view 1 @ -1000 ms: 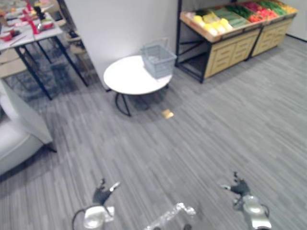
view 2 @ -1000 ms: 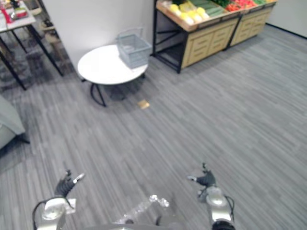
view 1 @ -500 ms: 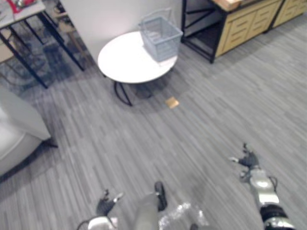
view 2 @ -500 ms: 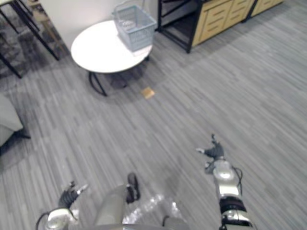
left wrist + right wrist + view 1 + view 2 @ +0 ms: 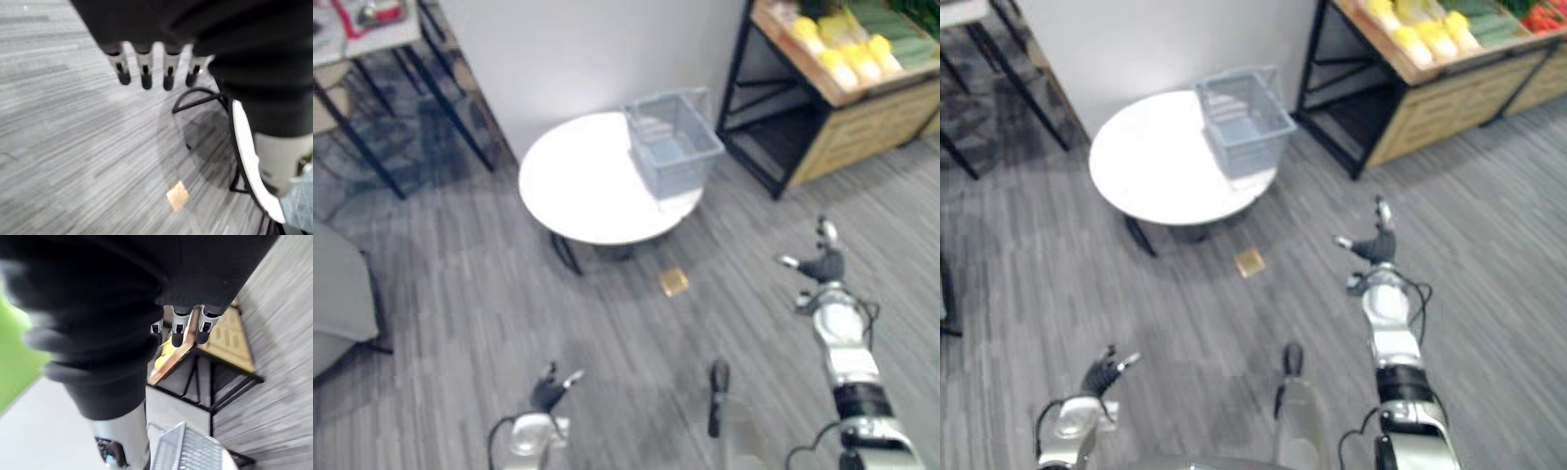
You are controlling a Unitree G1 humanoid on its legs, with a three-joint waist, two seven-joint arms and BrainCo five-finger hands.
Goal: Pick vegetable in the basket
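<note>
A pale grey-blue plastic basket [image 5: 674, 144] stands on the round white table [image 5: 582, 181], at the edge nearest the wooden produce stand [image 5: 862, 117], whose sloped top holds yellow vegetables [image 5: 847, 54]. The right hand [image 5: 822, 266] is raised between table and stand, its fingers loosely spread and empty. The left hand [image 5: 549, 390] hangs low over the grey plank floor [image 5: 460, 294], fingers relaxed, holding nothing.

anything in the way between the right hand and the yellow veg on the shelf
Nothing visible does. Just floor lies between the right hand and the shelf holding the yellow vegetables. The basket on the round table sits to the left of that path.
</note>
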